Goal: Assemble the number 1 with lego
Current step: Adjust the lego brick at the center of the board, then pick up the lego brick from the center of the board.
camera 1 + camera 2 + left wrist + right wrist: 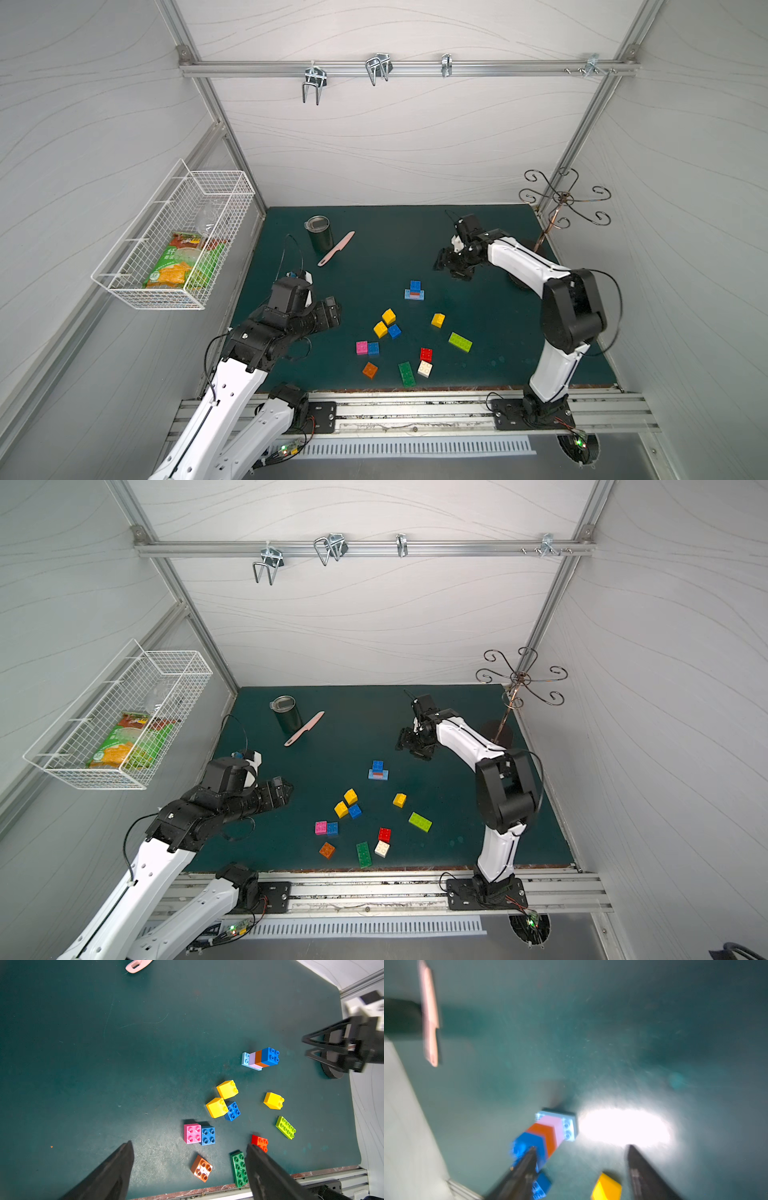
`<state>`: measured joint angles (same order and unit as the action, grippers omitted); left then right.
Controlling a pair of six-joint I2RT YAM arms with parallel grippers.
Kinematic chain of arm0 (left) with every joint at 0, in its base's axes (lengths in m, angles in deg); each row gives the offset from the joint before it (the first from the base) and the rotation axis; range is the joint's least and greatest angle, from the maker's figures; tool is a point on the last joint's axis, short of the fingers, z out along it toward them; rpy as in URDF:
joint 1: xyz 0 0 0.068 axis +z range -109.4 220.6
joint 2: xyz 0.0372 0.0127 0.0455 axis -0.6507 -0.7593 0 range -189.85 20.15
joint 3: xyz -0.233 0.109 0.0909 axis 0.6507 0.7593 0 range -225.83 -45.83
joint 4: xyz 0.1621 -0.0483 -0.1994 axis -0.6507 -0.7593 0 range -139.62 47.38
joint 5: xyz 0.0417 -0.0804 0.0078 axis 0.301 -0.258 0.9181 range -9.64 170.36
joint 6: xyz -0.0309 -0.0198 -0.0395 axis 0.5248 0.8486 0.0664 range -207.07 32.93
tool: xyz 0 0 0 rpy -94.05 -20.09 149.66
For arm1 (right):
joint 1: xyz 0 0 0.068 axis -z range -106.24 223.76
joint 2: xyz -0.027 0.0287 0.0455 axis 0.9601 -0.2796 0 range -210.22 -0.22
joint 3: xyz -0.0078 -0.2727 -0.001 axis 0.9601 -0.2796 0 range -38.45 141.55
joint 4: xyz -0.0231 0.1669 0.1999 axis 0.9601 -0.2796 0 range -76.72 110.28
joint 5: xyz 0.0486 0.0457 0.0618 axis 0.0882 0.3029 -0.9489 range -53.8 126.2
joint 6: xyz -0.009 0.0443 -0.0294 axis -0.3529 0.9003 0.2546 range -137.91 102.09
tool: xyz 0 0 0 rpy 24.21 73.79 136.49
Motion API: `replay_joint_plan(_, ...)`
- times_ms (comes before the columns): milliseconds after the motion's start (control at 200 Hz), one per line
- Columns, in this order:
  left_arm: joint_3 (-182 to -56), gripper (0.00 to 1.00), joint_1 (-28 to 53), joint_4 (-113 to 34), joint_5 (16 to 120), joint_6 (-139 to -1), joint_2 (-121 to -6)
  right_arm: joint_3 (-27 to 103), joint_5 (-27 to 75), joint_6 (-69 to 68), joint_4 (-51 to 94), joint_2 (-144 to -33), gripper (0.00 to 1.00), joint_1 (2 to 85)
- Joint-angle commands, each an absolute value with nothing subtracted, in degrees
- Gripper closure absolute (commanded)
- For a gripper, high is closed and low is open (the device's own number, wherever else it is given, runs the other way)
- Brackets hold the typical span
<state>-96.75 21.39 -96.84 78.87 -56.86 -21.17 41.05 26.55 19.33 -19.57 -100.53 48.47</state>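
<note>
**Stack [414, 289] upright mid-desk [374, 249]; left pincer [189, 1143] and right pincer [581, 1147] wide apart, empty**

Right wrist view smeared; left finger overlaps stack top there. Right finger cuts off the one red [259, 1142] and the one green [239, 1167]. Base [414, 295] long axis parallel to back edge. Loose toward front edge: 3 yellow [389, 316], 2 blue [394, 331], 1 each pink [362, 347], orange [369, 370], white [424, 368], lime [460, 342].
</note>
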Motion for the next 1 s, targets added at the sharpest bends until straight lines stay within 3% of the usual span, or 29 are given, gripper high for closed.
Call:
replay_joint_plan(0, -97.6, 0.11, 21.2, -95.9, 78.6, -56.8, -19.9, 37.2, 31.3, 24.9, -27.7, -96.6, 0.15, 46.0)
replay_joint_plan(130, -97.5, 0.11, 21.2, -95.6, 78.0, -56.9, -19.1, 36.2, 37.1, 28.9, -31.6, -93.9, 0.01, 39.9)
replay_joint_plan(280, -97.4, 0.11, 21.2, -95.5, 77.3, -57.2, -18.7, 34.6, 43.5, 33.8, -34.5, -93.7, 0.01, 34.2)
replay_joint_plan(560, -97.3, 0.11, 21.0, -95.4, 77.0, -57.3, -18.0, 32.7, 46.0, 38.6, -33.8, -96.0, 0.05, 28.1)
replay_joint_plan(996, -97.2, 0.11, 20.6, -95.2, 76.4, -57.4, -17.7, 35.4, 49.0, 40.9, -33.6, -105.8, 0.12, 24.8)
